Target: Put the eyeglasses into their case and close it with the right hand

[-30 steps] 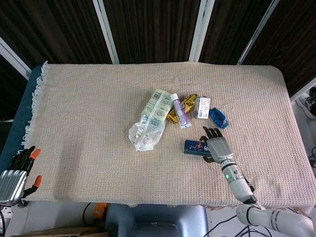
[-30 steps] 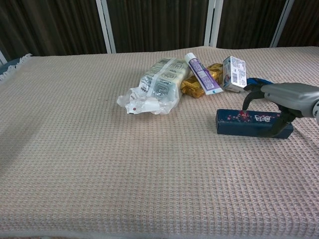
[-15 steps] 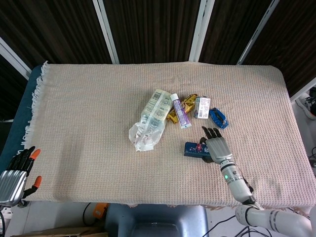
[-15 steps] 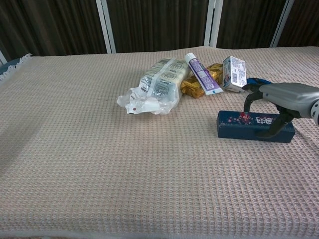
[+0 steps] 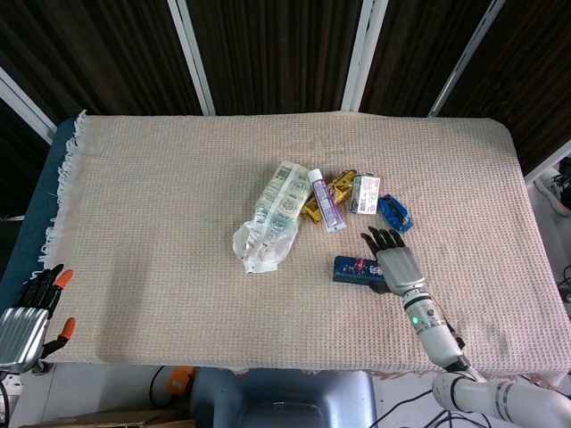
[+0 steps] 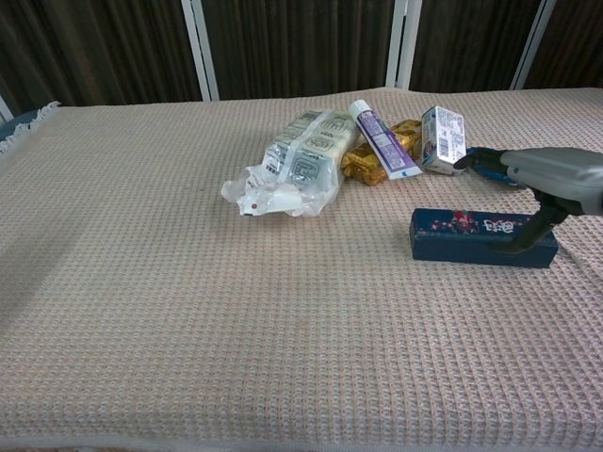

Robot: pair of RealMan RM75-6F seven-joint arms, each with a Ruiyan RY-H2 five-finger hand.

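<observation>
The eyeglass case (image 5: 355, 267) is a dark blue patterned box lying shut on the cloth right of centre; the chest view shows its long side (image 6: 476, 237). No eyeglasses show anywhere. My right hand (image 5: 395, 261) hovers over the case's right end with its fingers stretched out past the case's far side. In the chest view this right hand (image 6: 556, 177) has only its thumb reaching down to the case's right end. My left hand (image 5: 27, 314) hangs off the table's near left corner, holding nothing, fingers extended.
Behind the case lies a cluster: a clear bag of green-white packets (image 5: 272, 214), a purple-white tube (image 5: 326, 201), gold wrappers (image 5: 339, 187), a small carton (image 5: 364, 193) and a blue packet (image 5: 394, 213). The beige waffle cloth (image 5: 152, 196) covers the table.
The right hand's fingers, curled down over the case lid a second ago, have lifted and straightened. The case has hardly moved. The left hand has not moved.
</observation>
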